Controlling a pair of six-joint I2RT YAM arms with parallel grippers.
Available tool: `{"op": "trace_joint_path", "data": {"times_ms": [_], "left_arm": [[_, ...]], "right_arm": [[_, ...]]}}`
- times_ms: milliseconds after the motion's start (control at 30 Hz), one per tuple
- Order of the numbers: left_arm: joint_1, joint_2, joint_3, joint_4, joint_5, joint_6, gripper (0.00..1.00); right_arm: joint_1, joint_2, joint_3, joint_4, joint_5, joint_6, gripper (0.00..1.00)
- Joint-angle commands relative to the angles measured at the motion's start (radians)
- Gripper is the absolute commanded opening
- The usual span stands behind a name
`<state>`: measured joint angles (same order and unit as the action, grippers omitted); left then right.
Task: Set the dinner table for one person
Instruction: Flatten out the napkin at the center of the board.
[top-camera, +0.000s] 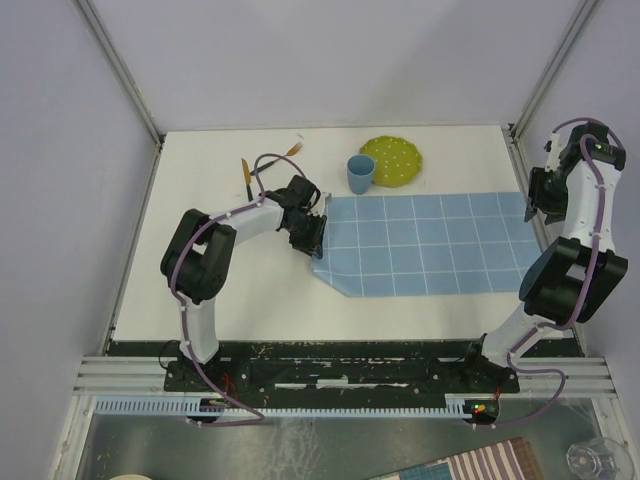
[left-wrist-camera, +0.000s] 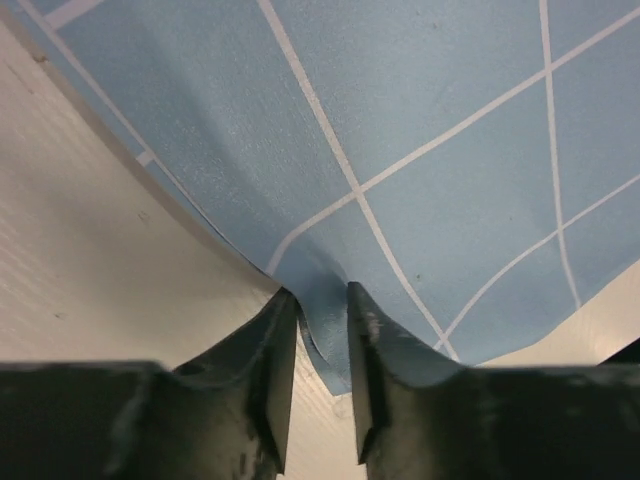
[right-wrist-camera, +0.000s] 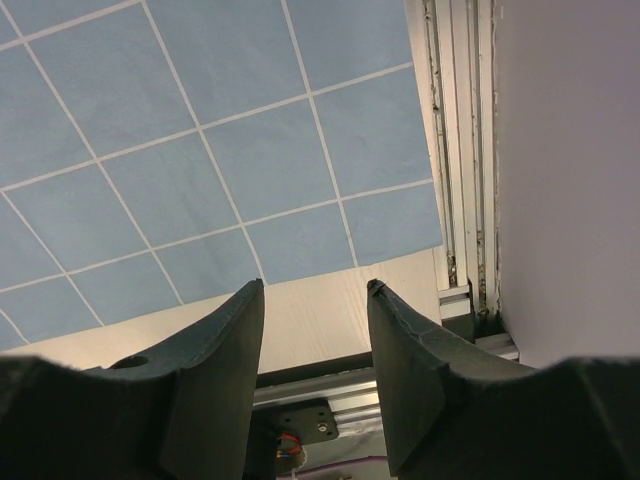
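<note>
With the cloth (top-camera: 430, 245) spread on the right of the white desk (top-camera: 230, 290), laying it seems the step in hand: the left hand (left-wrist-camera: 320, 293) pinches its left edge, the right hand (right-wrist-camera: 315, 288) hangs open, empty, so next likely calls for a gentle straightening pull.

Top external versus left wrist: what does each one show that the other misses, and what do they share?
Only top external: the blue cup, green plate, utensils and the right pincer at the right end of the blue grid cloth. Only left wrist: the cloth's edge puckered and pinched between the fingers of the left pincer. Both: the cloth on the white dinner table, with the left pincer at its left edge.
</note>
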<state>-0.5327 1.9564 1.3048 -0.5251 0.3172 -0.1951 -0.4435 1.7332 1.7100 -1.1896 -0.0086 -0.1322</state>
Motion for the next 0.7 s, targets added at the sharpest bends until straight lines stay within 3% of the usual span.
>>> {"op": "trace_joint_path", "data": {"times_ms": [0,100,233,367,433,667], "left_arm": [[-0.009,0.035,0.027,-0.038,-0.087,0.008,0.27],[-0.009,0.037,0.049,-0.066,-0.114,0.026,0.04],[-0.007,0.052,0.166,-0.174,-0.222,0.076,0.03],[0.001,0.095,0.377,-0.36,-0.309,0.1,0.03],[0.01,0.097,0.462,-0.418,-0.303,0.104,0.03],[0.015,0.055,0.538,-0.438,-0.158,0.104,0.03]], "right_arm": [[-0.008,-0.048,-0.014,0.012,0.021,0.004,0.54],[-0.009,-0.05,-0.029,0.02,0.022,0.009,0.54],[-0.01,-0.052,-0.041,0.025,0.024,0.011,0.54],[-0.011,-0.052,-0.055,0.032,0.018,0.019,0.53],[-0.011,-0.055,-0.066,0.038,0.011,0.025,0.53],[-0.01,-0.045,-0.078,0.041,-0.01,0.035,0.53]]}}
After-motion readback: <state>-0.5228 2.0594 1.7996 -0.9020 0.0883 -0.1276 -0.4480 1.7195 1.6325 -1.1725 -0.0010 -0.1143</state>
